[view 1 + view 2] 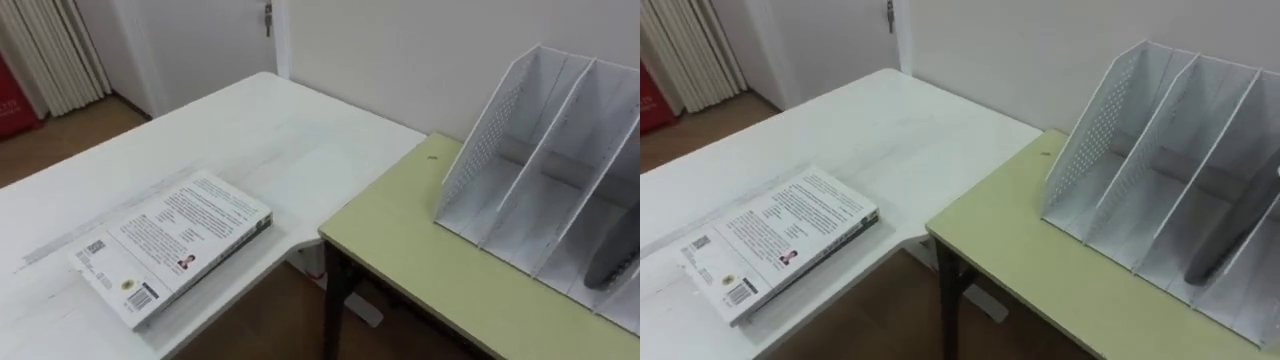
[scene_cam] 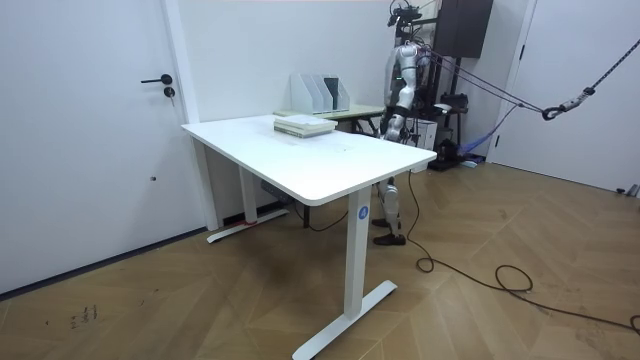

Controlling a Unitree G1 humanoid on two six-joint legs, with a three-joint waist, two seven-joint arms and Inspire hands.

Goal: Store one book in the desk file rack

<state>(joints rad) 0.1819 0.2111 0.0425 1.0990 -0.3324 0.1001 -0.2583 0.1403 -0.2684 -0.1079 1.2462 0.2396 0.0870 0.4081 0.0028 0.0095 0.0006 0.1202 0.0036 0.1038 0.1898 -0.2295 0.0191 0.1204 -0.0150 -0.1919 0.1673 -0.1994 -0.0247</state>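
A thick white book (image 1: 175,245) lies flat, back cover up, near the front corner of the white table (image 1: 250,130). In the room view the book (image 2: 303,124) sits at the table's far end. The white file rack (image 1: 540,170) stands upright on the green desk (image 1: 420,240), its compartments open toward me, to the right of the book across a gap. The rack (image 2: 320,92) stands against the wall. I stand beside the green desk, and my left hand (image 2: 392,125) hangs low at my side, away from the book.
A dark flat thing (image 1: 610,262) leans inside one of the rack's right compartments. The two tables meet edge to edge. A door (image 1: 200,40) and a curtain (image 1: 55,50) stand beyond the white table.
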